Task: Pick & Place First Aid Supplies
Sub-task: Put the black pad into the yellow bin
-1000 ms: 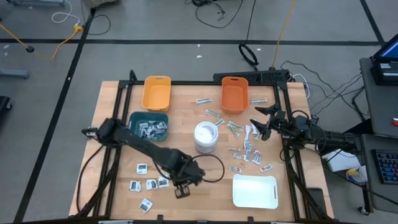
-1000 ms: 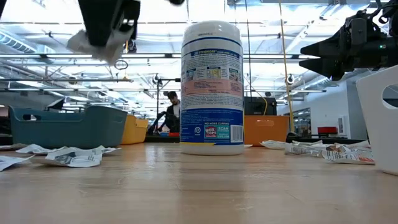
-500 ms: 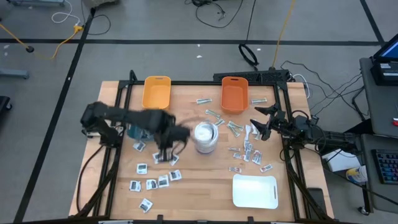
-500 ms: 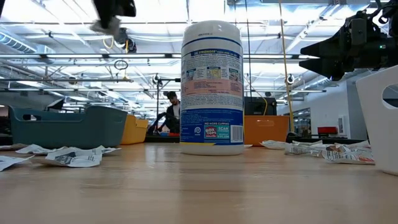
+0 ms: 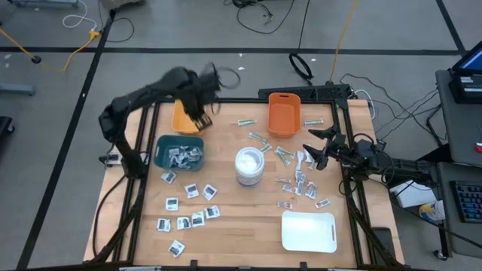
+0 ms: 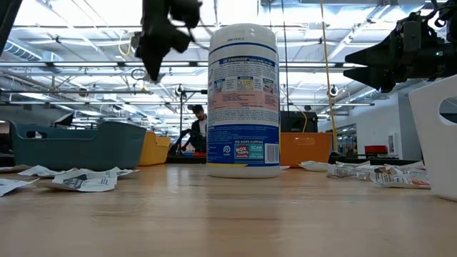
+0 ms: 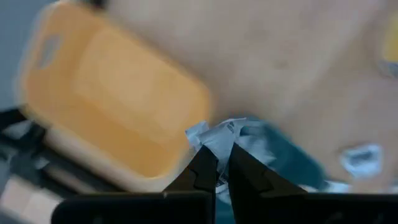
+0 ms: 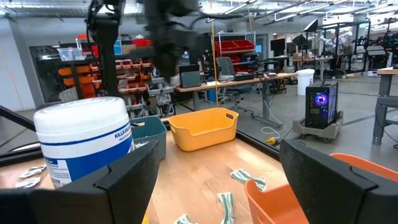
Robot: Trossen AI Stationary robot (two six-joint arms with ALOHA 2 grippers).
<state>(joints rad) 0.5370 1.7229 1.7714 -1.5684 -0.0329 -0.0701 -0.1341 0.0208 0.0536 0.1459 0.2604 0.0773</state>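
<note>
Left wrist view is showing the left gripper (image 7: pixel 217 163) pinching a crinkly packet (image 7: pixel 219 136) by its edge; it is looking light and floppy.

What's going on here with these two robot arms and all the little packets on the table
The left gripper is shut on a small packet and hangs above the yellow bin at the table's far edge. The right gripper waits open at the right side, over scattered packets. More white squares lie loose on the wood near the teal bin, which already holds several. A wipes canister stands mid-table.
</note>
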